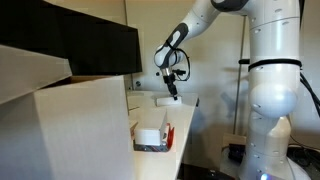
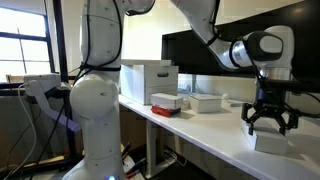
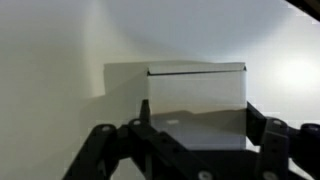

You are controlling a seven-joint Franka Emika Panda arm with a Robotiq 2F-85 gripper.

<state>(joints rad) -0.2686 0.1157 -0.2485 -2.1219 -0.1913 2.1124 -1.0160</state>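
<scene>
A white rectangular box point(image 3: 197, 92) stands on the white table point(image 2: 205, 135). My gripper point(image 3: 203, 125) comes down over it, one dark finger point(image 3: 146, 118) against its left side and the other against its right side, so the jaws are shut on the box. In both exterior views the gripper point(image 2: 270, 120) point(image 1: 172, 90) hangs straight down over the box point(image 2: 272, 141), at the table's far end in the first and at its near right in the second. The lower part of the box is hidden behind the gripper body in the wrist view.
A red-and-white box point(image 2: 165, 101), a flat white box point(image 2: 208, 102) and a taller white box point(image 2: 150, 80) stand on the table. A black monitor point(image 2: 210, 50) runs along the back. A large cardboard box point(image 1: 70, 125) fills the near side.
</scene>
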